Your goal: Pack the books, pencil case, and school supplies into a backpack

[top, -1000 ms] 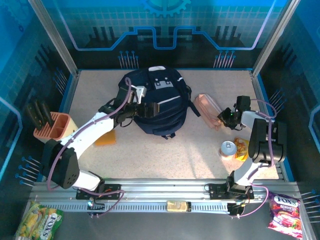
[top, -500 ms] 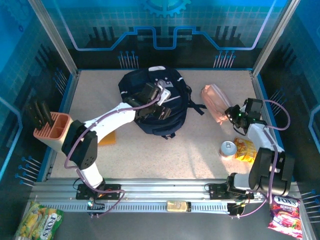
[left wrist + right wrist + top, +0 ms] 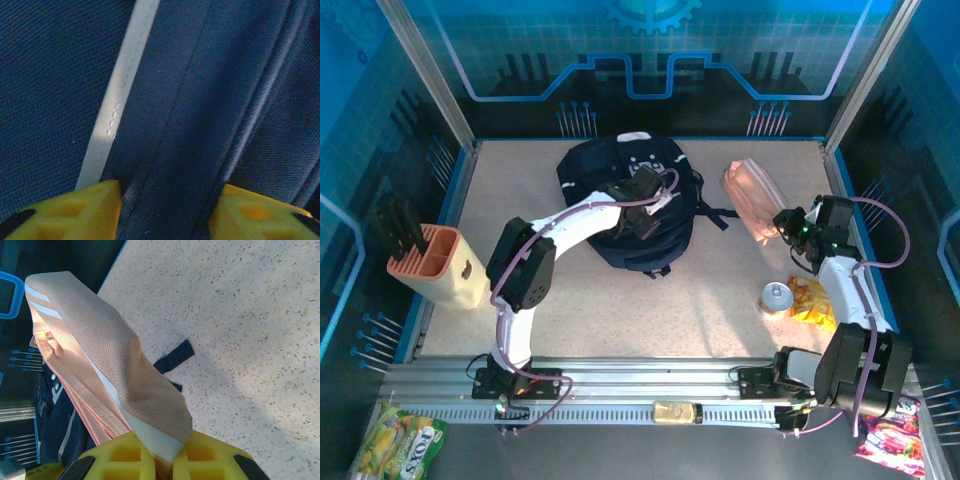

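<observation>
Pencil case (image 3: 100,355) was clamped by one end in right gripper (image 3: 160,456); thin grip, could slip. Left gripper (image 3: 165,210) sat apart astride backpack (image 3: 610,165) seam; bag might not open.

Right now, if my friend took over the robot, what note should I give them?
Left gripper: open, pressed against the backpack, with fabric in its gap.
Right gripper: shut on one end of the pencil case, held to the right of the backpack and apart from it.
Done: the pencil case is picked up.
Left: get it into the backpack. I can't tell if the backpack is open or what's inside.
</observation>
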